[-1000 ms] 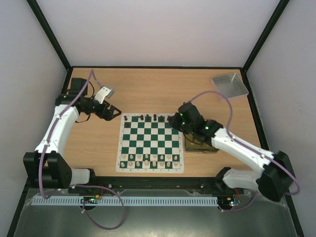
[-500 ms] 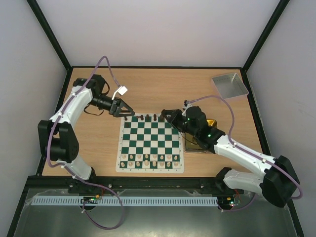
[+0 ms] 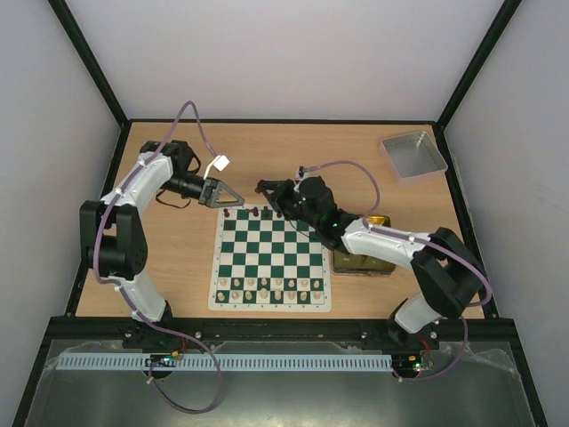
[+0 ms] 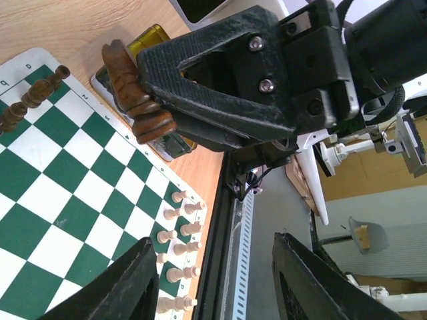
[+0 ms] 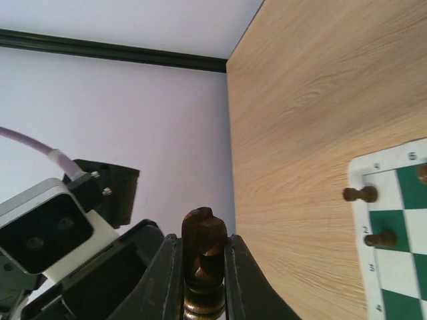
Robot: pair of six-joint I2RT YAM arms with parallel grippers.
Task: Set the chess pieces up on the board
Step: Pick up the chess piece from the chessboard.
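The dark knight [image 5: 203, 243] was clamped between the right arm's fingers [image 5: 168, 270], which were closed tight on its lower body with its head poking out past their tips. In the overhead view this grasp sat over the far edge of the board [image 3: 271, 258], toward its left part, with the knight held off the surface and lying sideways in the grip. The left arm's fingers [image 4: 127, 283] were partly open and held nothing. They pointed at the knight from just beyond the board's far-left corner, close to it but not touching it. Other dark pieces [image 3: 258, 213] stood in a line along the board's far row, and the pale pieces [image 3: 271, 289] filled the near rows. In the right wrist view, small digits were printed on the board's white border, with 2, 3 and 4 readable down one edge. A gold tin [image 3: 360, 264] lay on the desk [image 3: 178, 258] just right of the board, partly under the right arm, and a grey tray [image 3: 413, 153] sat in the far-right corner.
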